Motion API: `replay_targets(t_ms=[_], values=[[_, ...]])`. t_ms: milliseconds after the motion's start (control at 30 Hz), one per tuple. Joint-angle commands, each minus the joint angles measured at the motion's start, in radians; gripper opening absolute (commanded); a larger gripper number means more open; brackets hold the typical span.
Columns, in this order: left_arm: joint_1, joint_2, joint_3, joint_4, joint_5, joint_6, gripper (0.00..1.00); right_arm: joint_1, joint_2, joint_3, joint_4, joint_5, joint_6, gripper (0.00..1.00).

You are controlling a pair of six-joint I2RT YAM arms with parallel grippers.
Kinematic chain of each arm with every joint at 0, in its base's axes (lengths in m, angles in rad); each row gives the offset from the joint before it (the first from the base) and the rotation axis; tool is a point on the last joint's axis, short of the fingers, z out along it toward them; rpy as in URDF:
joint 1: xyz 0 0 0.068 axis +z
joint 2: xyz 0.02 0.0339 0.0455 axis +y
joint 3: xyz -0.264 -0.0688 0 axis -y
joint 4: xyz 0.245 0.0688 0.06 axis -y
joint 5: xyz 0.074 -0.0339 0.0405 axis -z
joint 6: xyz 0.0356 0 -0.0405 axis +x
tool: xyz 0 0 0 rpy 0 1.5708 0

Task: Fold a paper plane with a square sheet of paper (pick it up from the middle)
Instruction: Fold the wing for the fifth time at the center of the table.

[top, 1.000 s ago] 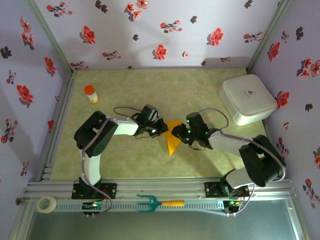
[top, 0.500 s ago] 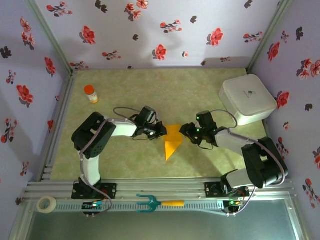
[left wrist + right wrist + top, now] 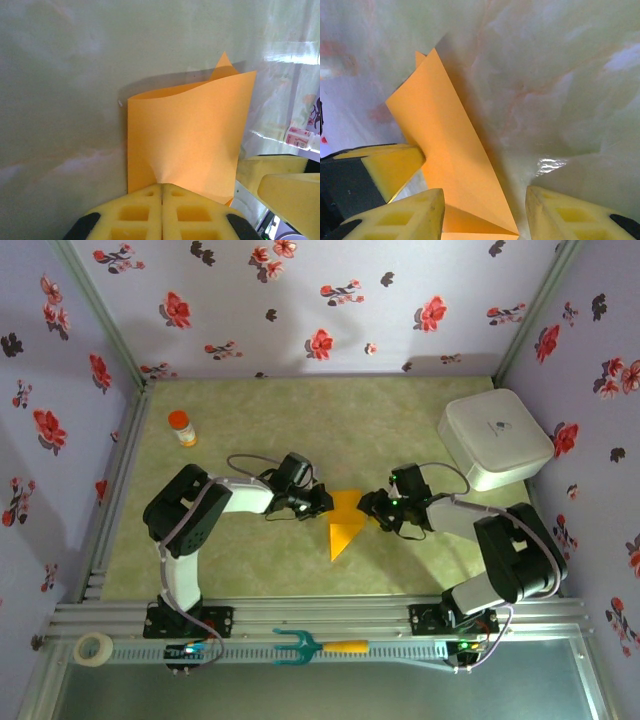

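Arms bent inward, low | left gripper (image 3: 161, 192) pinching paper (image 3: 185, 135) | right gripper (image 3: 485, 202) jaws apart beside it

Lilac flowered walls (image 3: 320, 300) enclose a pale green marbled tabletop (image 3: 300, 410).

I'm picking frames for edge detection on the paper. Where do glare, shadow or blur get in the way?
Left wrist view: the paper is sharp, but it throws a dark shadow on the table behind its top edge, and glare streaks the right side. Right wrist view: one glare patch on the table, marbling soft. Top external view: evenly lit, nothing blown out.
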Motion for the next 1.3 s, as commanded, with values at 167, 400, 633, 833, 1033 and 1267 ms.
replay_targets(t_ms=[167,400,633,833,1033,1267], values=[[0.006,-0.011,-0.032,-0.014,0.000,-0.008,0.08,-0.007,0.033,-0.031,0.089,-0.059,0.022,0.44],[0.006,-0.010,-0.032,-0.009,0.001,-0.011,0.08,-0.012,0.008,-0.027,0.117,-0.080,0.006,0.44],[0.007,-0.005,-0.021,-0.009,-0.001,-0.012,0.08,-0.041,0.051,-0.022,0.190,-0.161,-0.032,0.42],[0.006,-0.003,-0.022,-0.006,0.000,-0.014,0.08,-0.065,0.093,0.002,0.221,-0.226,-0.076,0.39],[0.006,-0.007,-0.024,-0.005,0.000,-0.015,0.08,-0.083,0.141,0.031,0.243,-0.283,-0.109,0.34],[0.006,-0.009,-0.026,-0.002,-0.001,-0.017,0.08,-0.103,0.197,0.056,0.284,-0.331,-0.114,0.30]])
